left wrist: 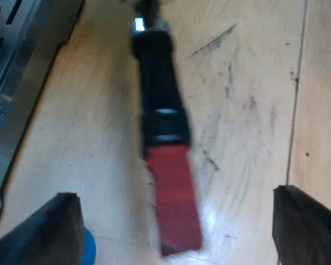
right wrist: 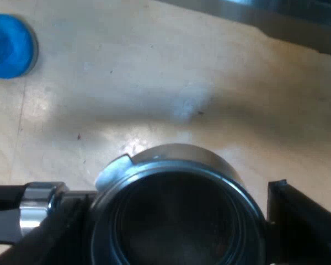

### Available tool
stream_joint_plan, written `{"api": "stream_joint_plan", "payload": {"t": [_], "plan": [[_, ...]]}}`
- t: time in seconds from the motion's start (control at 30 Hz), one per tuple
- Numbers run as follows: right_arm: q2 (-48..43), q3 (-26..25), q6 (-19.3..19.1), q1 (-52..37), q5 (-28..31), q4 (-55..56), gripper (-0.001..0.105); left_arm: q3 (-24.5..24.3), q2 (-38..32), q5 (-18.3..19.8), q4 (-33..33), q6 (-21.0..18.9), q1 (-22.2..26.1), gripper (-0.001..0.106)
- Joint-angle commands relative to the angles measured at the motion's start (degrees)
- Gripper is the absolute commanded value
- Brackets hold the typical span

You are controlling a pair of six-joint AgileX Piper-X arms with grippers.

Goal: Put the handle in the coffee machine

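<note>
holder (right wrist: 176, 215), basket clasped between right fingers (right wrist: 300, 221), points its red end (left wrist: 174, 201) toward wide-open left fingers (left wrist: 58, 229).

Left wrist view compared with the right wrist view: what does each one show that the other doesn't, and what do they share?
Left wrist view gives the handle's red end, with my open left gripper near it. Right wrist view gives the metal holder seen from above into its round basket, with my right gripper shut on it. Shared: the dark handle, the blue tamper, the espresso machine at its edge, and the wooden table.
</note>
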Motion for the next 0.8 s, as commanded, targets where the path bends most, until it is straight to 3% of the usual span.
{"api": "stream_joint_plan", "payload": {"t": [0.03,0.27,0.43,0.57,0.8], "plan": [[-0.98,-0.99,0.33,0.22,-0.53,-0.57,0.0,-0.02,2.6,0.22,-1.96,0.28,-0.57,0.072],[-0.98,-0.99,0.51,0.22,-0.53,-0.57,0.0,-0.02,8.52,-1.21,-3.8,3.25,-3.62,0.072],[-0.98,-0.99,1.57,0.22,-0.99,-0.74,0.0,0.37,10.09,-1.76,-5.73,3.25,-5.38,0.072],[-0.98,-0.99,1.98,0.22,-1.81,-0.71,0.0,2.71,10.28,-4.96,-9.75,3.25,-6.03,0.072],[-0.98,-0.99,2.62,0.22,-1.82,-0.88,0.0,6.74,10.28,-5.03,-15.65,3.25,-6.03,0.072]]}}
